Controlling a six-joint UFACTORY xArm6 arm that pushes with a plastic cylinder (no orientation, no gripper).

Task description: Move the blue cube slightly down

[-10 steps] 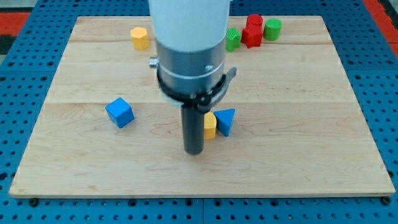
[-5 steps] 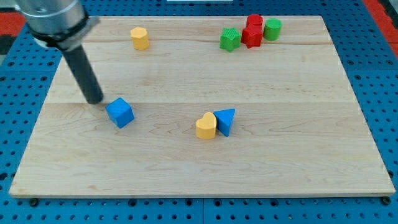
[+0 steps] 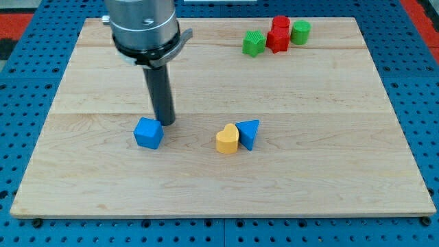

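Note:
The blue cube (image 3: pixel 149 133) lies on the wooden board (image 3: pixel 329 165), left of centre. My tip (image 3: pixel 165 122) is just above and right of the cube, at its upper right corner, touching or nearly touching it. The rod rises to the arm's grey body near the view's top.
A yellow heart block (image 3: pixel 227 139) and a blue triangle block (image 3: pixel 250 132) touch each other right of the cube. A green block (image 3: pixel 254 43), a red block (image 3: pixel 279 33) and a green cylinder (image 3: pixel 300 31) cluster at the top right. The arm hides the top left area.
My tip swept from the board's middle to the cube's left, then to its upper right. The blue cube has shifted to the right and slightly down. The yellow block at the top left is now hidden.

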